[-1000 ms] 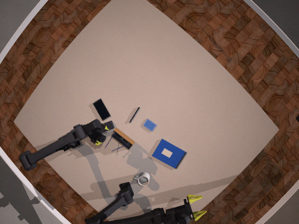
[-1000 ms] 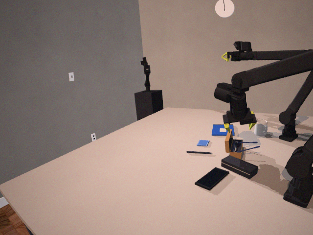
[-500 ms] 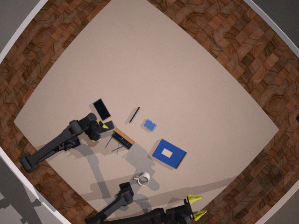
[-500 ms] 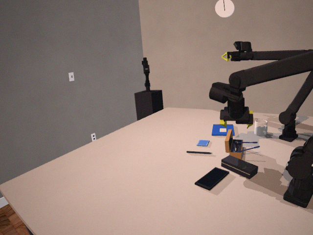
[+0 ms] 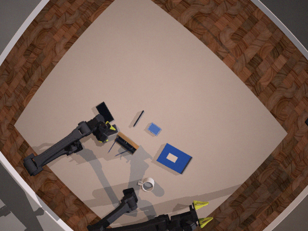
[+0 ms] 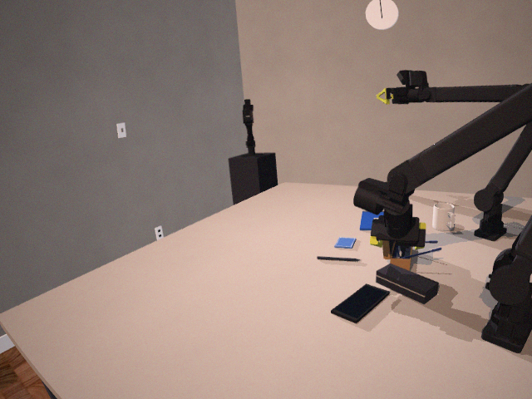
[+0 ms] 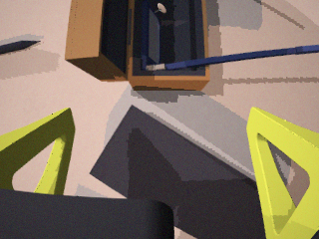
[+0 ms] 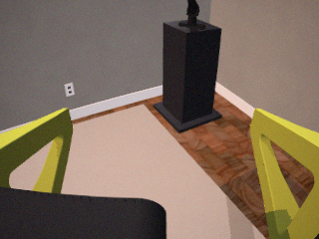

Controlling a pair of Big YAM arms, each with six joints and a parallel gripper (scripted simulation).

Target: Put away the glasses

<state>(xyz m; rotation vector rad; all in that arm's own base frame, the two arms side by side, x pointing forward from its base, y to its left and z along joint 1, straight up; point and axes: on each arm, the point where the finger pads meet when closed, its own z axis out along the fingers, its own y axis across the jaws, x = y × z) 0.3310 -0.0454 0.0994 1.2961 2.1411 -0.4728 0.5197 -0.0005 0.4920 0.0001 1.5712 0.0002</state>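
On the tabletop [image 5: 173,82] [image 6: 240,274], our left gripper [image 5: 108,133] [image 6: 398,241] [image 7: 160,118], fingers apart, hides part of the closed dark case [image 5: 112,133] [image 6: 406,283] [image 7: 184,174] from above. Just beside that lies the open orange-brown case [image 5: 127,144] [image 6: 401,262] [image 7: 169,82], dark inside, its far end cut off in the left wrist view. The blue-armed glasses [image 5: 124,151] [image 6: 423,253] [image 7: 229,58] sit in it, both arms sticking out. Our right gripper [image 5: 206,212] [image 6: 379,96] [image 8: 161,119] is spread too.
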